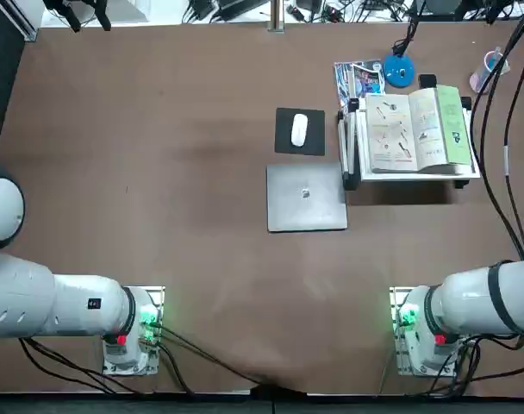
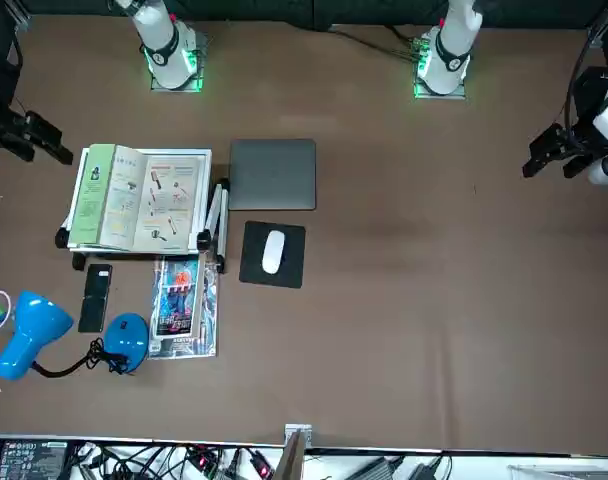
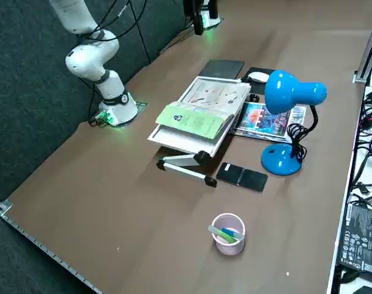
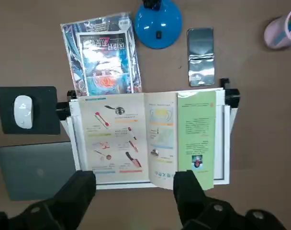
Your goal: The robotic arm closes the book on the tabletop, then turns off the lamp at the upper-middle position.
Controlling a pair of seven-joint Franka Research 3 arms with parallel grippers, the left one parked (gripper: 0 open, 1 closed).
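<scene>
Book lies open on a raised stand, right far part of the table. Gripper hovers above its near edge, fingers spread wide, holding nothing.

Risks: the stand may skid or tip if the cover is pushed sideways; thin pages could buckle.

Crowded around: magazine, lamp base and phone just beyond, cup near the edge, laptop beside. Open room lies toward the arm.
</scene>
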